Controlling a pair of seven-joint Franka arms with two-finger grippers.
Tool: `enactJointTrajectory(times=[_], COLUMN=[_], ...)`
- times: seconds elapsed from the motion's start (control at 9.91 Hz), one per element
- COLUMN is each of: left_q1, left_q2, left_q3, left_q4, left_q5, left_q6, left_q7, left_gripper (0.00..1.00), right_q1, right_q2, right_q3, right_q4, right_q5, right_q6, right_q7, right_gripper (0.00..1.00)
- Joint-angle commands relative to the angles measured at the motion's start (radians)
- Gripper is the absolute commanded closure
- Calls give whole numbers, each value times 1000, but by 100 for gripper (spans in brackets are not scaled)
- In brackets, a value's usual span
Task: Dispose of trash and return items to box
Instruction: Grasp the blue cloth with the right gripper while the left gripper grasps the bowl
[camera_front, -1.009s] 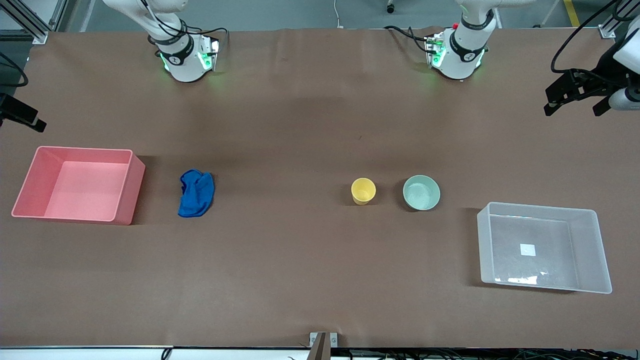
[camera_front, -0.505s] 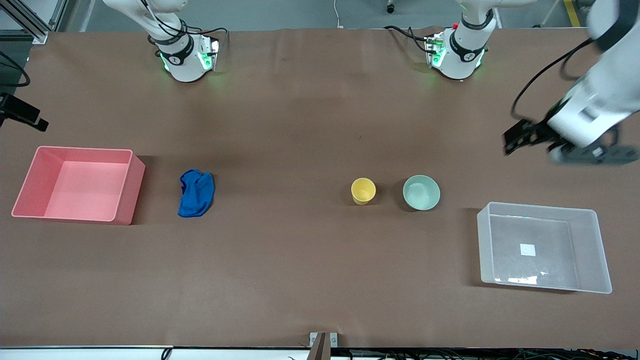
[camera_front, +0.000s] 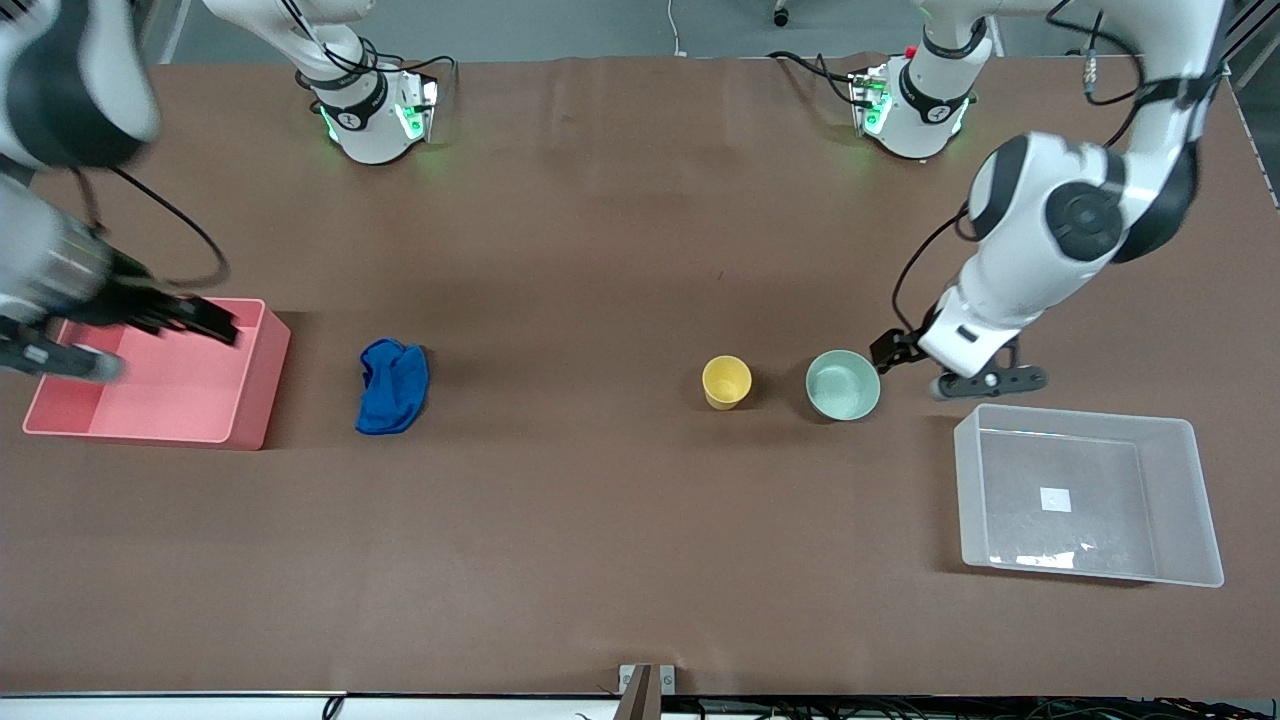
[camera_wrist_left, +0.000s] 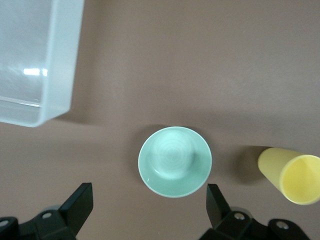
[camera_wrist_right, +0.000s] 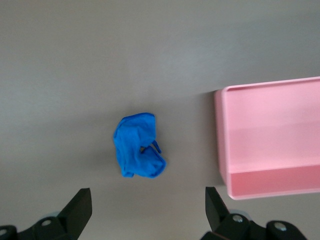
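Note:
The blue cloth (camera_front: 392, 387) lies crumpled on the table beside the pink bin (camera_front: 250, 400); it also shows in the right wrist view (camera_wrist_right: 138, 146). The yellow cup (camera_front: 726, 381) and the mint-green bowl (camera_front: 843, 385) stand side by side, both empty; the left wrist view shows the bowl (camera_wrist_left: 175, 161) and the cup (camera_wrist_left: 295, 176). The clear box (camera_front: 1180, 500) is empty but for its white label. My left gripper (camera_front: 985, 381) (camera_wrist_left: 148, 192) is open and empty, in the air between bowl and box. My right gripper (camera_front: 55, 360) (camera_wrist_right: 147, 195) is open and empty over the pink bin.
The pink bin's wall (camera_wrist_right: 222, 140) shows in the right wrist view and is empty. A corner of the clear box (camera_wrist_left: 55, 75) shows in the left wrist view. The brown table (camera_front: 600, 520) is bare around the things.
Both arms have swung in from the table's ends. The left gripper came down beside the bowl; the right gripper came over the pink bin. Cloth, cup and bowl have not moved.

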Motion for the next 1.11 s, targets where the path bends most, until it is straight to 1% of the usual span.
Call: enactJointTrajectory(times=[0.0, 0.2, 0.4, 0.5, 0.61, 0.71, 0.81, 0.91, 1.01], left_q1=[10, 13, 13, 14, 14, 14, 14, 14, 14], left_q2=[98, 176, 233, 255, 276, 290, 295, 293, 271], left_q3=[-1, -1, -1, -1, 2, 4, 4, 5, 5], left_q4=[-82, -81, -78, -76, -70, -60, -53, -47, -38], left_q5=[68, 97, 99, 105, 106, 107, 107, 107, 108], left_q6=[148, 172, 193, 217, 228, 231, 232, 230, 219], left_q7=[-16, -16, -16, -16, -16, -16, -16, -17, -14], left_gripper=[0, 14, 31, 38, 48, 65, 86, 100, 100], right_q1=[-4, 31, 42, 51, 53, 53, 50, 47, 44], right_q2=[12, 76, 148, 179, 201, 224, 235, 235, 235], right_q3=[43, 48, 49, 49, 49, 49, 49, 49, 49], right_q4=[-227, -332, -403, -426, -432, -431, -429, -426, -422], right_q5=[0, -2, -5, -5, -5, -5, -5, -5, -5], right_q6=[224, 407, 582, 639, 653, 664, 682, 678, 669], right_q7=[23, 23, 23, 23, 23, 23, 23, 23, 25], right_gripper=[0, 0, 0, 0, 4, 19, 41, 70, 91])
